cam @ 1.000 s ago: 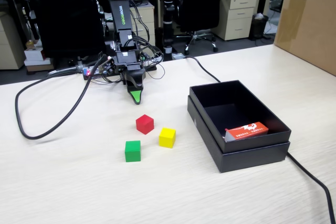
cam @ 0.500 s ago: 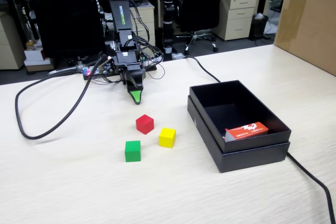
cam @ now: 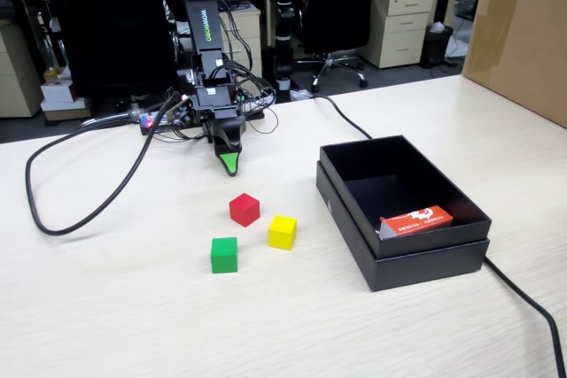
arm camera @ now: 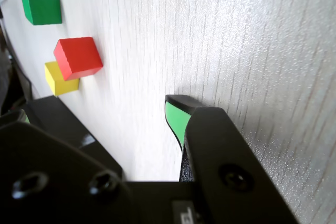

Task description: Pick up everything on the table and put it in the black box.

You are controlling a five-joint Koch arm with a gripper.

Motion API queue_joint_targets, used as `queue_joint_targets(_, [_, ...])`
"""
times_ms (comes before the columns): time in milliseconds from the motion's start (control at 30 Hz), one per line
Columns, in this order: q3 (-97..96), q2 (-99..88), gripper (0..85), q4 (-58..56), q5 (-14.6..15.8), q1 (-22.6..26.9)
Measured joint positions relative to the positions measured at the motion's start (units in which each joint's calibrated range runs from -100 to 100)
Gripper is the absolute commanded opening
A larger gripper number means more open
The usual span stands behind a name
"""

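Three smooth cubes, red (cam: 244, 209), yellow (cam: 282, 232) and green (cam: 224, 254), were set on the pale wood-grain bench (cam: 133, 307). Nothing was held by the gripper (cam: 230, 164); its opening could not be told.

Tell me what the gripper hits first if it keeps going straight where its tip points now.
Probably the bare table: the gripper tips down at it. Beyond lies the red cube, though depth is unclear.

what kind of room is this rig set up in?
Most likely an open-plan office: black swivel chair and drawer pedestal behind the light wood table, plus a cardboard carton at the right of the fixed view.
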Motion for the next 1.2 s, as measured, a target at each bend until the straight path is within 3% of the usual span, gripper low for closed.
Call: queue_joint_targets(1200, [3.93, 2.46, 49.6, -2.4, -0.1, -1.07])
